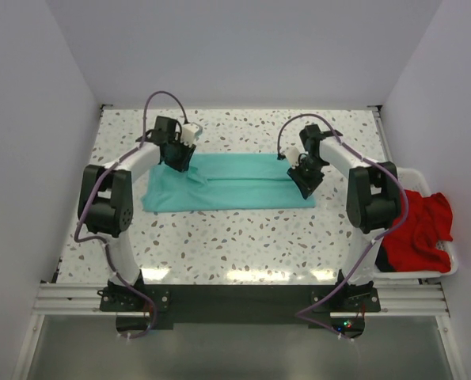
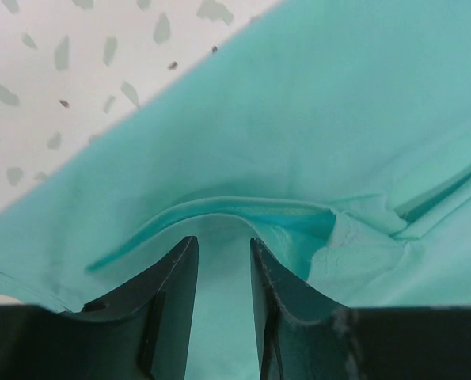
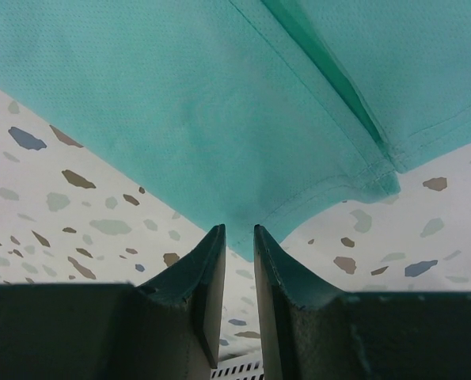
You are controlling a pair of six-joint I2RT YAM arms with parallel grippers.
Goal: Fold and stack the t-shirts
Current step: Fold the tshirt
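Note:
The teal t-shirt (image 1: 235,190) lies flat on the speckled table, folded into a long band. My left gripper (image 1: 192,171) is moving just above its upper left part. In the left wrist view the jaws (image 2: 223,241) stand a little apart with teal cloth (image 2: 298,119) between them, and a raised fold curves round the tips. My right gripper (image 1: 307,187) is at the band's right end. Its jaws (image 3: 239,229) stand narrowly apart at the shirt's corner (image 3: 180,95), with bare table showing between them. The red t-shirt (image 1: 425,226) lies bunched in the basket.
A white slatted basket (image 1: 413,275) stands at the table's right edge beside the right arm, and its slats show in the right wrist view (image 3: 235,370). White walls close in the back and both sides. The arm bases sit on a rail at the near edge.

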